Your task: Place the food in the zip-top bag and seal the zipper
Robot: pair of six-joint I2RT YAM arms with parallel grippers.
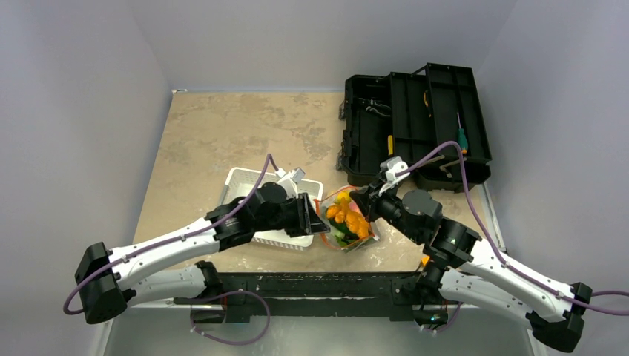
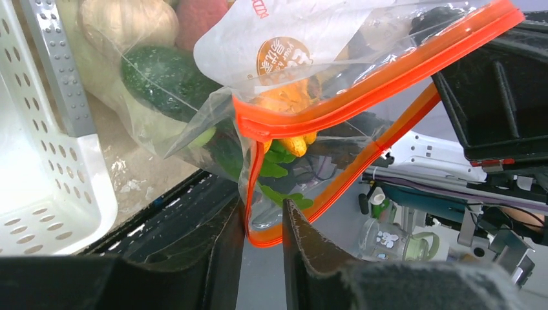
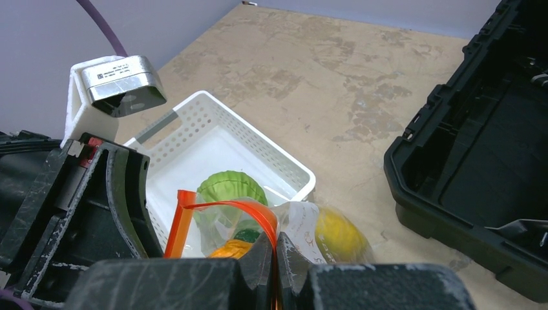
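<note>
Clearly the 2 arms share the bag (image 2: 291, 39) for a reason: the right gripper (image 3: 275, 240) is clamped shut on the zipper (image 3: 178, 226) at one end of the mouth, holding that edge up so the load hangs below it. We see the food (image 2: 161, 74) inside already — green, orange and yellow pieces pressing on the clear plastic. The bag sits just beside the basket (image 3: 262, 145), between both wrists. The left gripper (image 2: 262, 219) stands with its jaws narrowly apart, the strip's lower loop lying in the gap but not pinched. The 2 lips of the mouth gape apart, so we judge the filling about done and the sealing not yet begun. We'd say the left needs its own hold on the strip — something to pull against while the lips are pressed together.
</note>
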